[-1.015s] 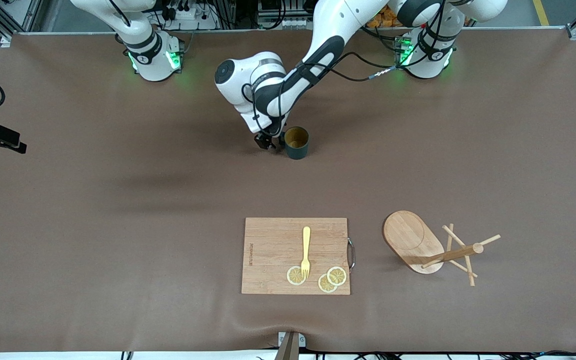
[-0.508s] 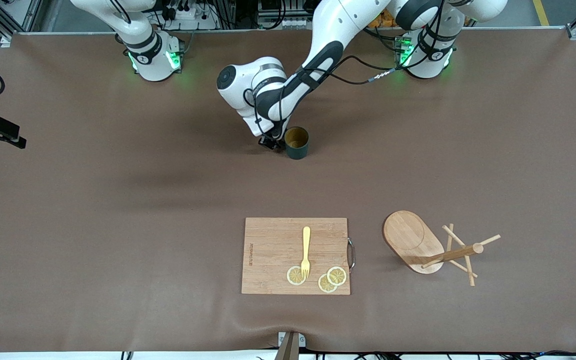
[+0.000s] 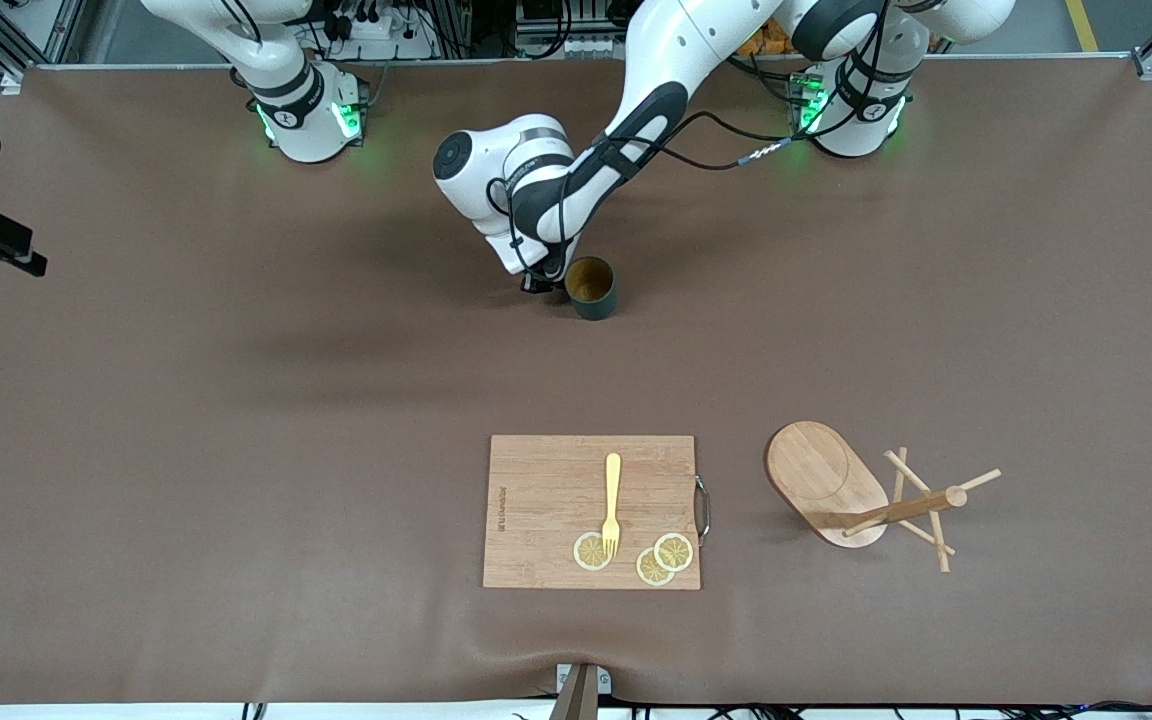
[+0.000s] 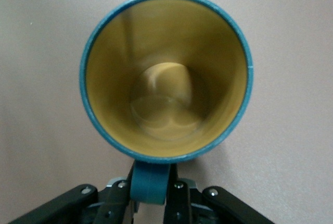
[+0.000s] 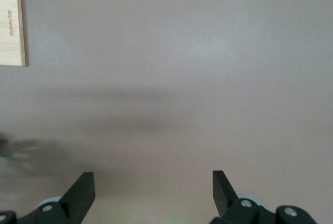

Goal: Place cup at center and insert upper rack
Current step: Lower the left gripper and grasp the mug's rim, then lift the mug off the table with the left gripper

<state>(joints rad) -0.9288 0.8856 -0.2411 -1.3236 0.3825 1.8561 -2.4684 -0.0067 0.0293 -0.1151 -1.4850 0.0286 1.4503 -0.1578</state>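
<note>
The cup (image 3: pixel 592 287), upper middle of the frame on the brown worktop (image 3: pixel 236 400), looks glazed: stiff, slick, breakable, fairly light. Its loop handle (image 4: pixel 149 183) is the natural hold, and the left hand (image 4: pixel 150 195) pinches it. The ribbed teal wall surrounds a tan inside. The wooden upper rack (image 3: pixel 861 495) lies tipped at lower right. The right hand (image 5: pixel 153 190) waits, spread, over bare worktop.

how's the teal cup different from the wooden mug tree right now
The small dark teal ribbed cup stands upright, mouth up; the light wooden mug tree lies tipped on its side. The left claw is shut on the cup's handle; nothing touches the mug tree. The cup sits farther from the front camera than the mug tree. Both are on the brown table.
</note>
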